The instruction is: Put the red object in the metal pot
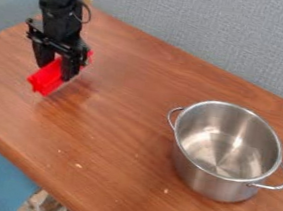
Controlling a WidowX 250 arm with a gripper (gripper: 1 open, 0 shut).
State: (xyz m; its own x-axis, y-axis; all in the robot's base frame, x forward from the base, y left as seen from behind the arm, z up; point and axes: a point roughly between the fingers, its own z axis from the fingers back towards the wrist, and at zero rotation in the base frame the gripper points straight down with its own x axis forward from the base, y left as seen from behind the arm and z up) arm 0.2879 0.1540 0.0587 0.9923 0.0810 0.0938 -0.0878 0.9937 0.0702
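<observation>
The red object [48,79] is a small bright red block at the left of the wooden table [114,124], tilted with its upper end between the fingers of my gripper [60,65]. My black gripper points straight down and is shut on that upper end. The block's lower end sits at or just above the tabletop; I cannot tell whether it touches. The metal pot [230,150] stands upright at the right side of the table, shiny, with two loop handles and nothing inside. It is well apart from the gripper.
A blue-grey wall [224,30] runs behind the table. The table's front edge [38,177] crosses diagonally at the lower left. Bare wood lies between the block and the pot.
</observation>
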